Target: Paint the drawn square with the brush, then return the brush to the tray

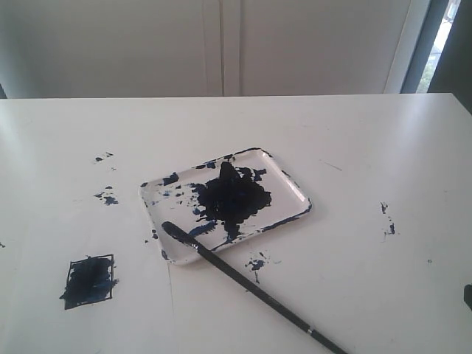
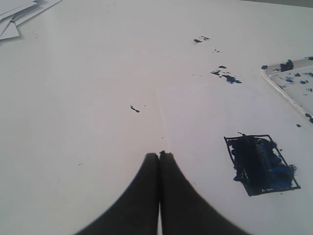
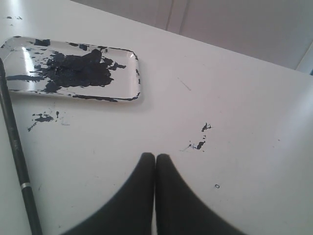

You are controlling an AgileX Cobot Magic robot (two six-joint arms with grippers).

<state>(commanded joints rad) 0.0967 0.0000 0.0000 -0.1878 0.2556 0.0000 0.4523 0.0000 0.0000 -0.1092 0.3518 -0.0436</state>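
The white tray (image 1: 291, 188) with a big black paint patch lies mid-table, also in the right wrist view as the tray (image 3: 124, 73). The long black brush (image 1: 251, 284) rests with its blackened tip on the tray's near rim and its handle running out over the table toward the front; the right wrist view shows the brush (image 3: 17, 147) too. The drawn square (image 1: 88, 281), smeared dark blue-black, sits front left, seen closer as the square (image 2: 261, 164). My left gripper (image 2: 159, 155) is shut and holds nothing, above bare table beside the square. My right gripper (image 3: 155, 156) is shut and holds nothing.
Dark paint specks (image 1: 107, 197) dot the table left of the tray, more specks (image 1: 257, 263) lie below it, and some (image 1: 388, 220) to the right. Sheets of white paper (image 2: 14, 14) lie at one corner in the left wrist view. A wall rises behind the table.
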